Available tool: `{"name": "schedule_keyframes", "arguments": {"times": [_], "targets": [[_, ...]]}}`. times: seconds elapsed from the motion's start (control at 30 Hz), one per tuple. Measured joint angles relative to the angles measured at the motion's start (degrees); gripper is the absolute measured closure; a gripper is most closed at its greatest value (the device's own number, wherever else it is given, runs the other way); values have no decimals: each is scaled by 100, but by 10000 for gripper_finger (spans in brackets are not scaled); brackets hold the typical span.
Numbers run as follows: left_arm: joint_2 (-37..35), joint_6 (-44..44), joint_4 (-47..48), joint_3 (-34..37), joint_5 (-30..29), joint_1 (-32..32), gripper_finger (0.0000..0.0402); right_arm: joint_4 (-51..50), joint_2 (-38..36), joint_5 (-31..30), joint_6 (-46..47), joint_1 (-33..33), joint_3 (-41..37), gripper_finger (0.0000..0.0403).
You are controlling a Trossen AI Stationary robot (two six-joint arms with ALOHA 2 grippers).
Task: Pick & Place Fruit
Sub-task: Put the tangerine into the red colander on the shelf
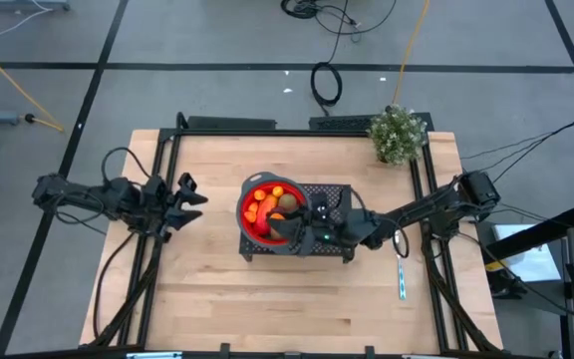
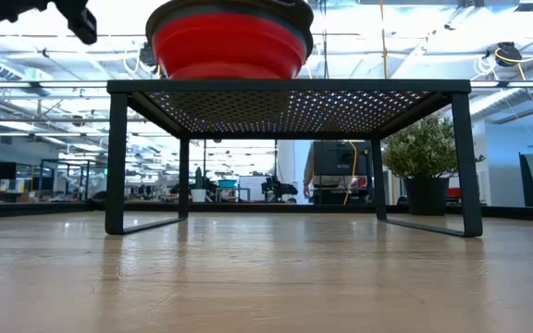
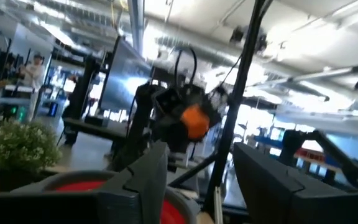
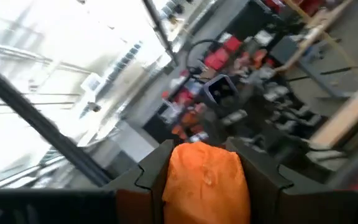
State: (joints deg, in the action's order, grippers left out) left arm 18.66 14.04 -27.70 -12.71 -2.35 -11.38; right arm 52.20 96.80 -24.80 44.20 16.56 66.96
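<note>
Your right gripper [image 4: 204, 180] sits near the centre of the high view, over the right edge of the red bowl [image 1: 250, 221], and its jaws are closed on an orange fruit [image 4: 205, 175]. The left wrist view shows the same orange piece [image 3: 196, 120] pinched between those jaws above the bowl. The bowl stands on the black mesh rack [image 1: 339, 195] in the middle of the counter [image 1: 267, 309], and several orange pieces and a brown oval [image 1: 286, 202] already lie in it.

You seem to be at a handover. Hold the fruit up for the left gripper to come and take it, and let that gripper close on it before you release, so that it does not bounce off the rim or roll across the rack. Release gently and draw straight back.

The held piece looks rounded; in the right wrist view it seems slightly taller than wide, running along the jaws, but you cannot tell a clear long axis or which way it points.

Your left gripper [image 1: 189, 193] is moving at centre left of the high view, apart from the bowl, its jaws parted and empty.
</note>
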Motion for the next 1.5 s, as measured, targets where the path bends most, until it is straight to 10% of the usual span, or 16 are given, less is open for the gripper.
{"name": "schedule_keyframes", "arguments": {"times": [0.47, 1.5], "targets": [[2315, 335, 450, -1830, 20, 2, 215, -1579, -893, 263, -947, -138, 4, 270], [5079, 3013, 870, -4076, 340, 7, 215, -2423, -1406, 247, -6680, 230, 2, 270]]}}
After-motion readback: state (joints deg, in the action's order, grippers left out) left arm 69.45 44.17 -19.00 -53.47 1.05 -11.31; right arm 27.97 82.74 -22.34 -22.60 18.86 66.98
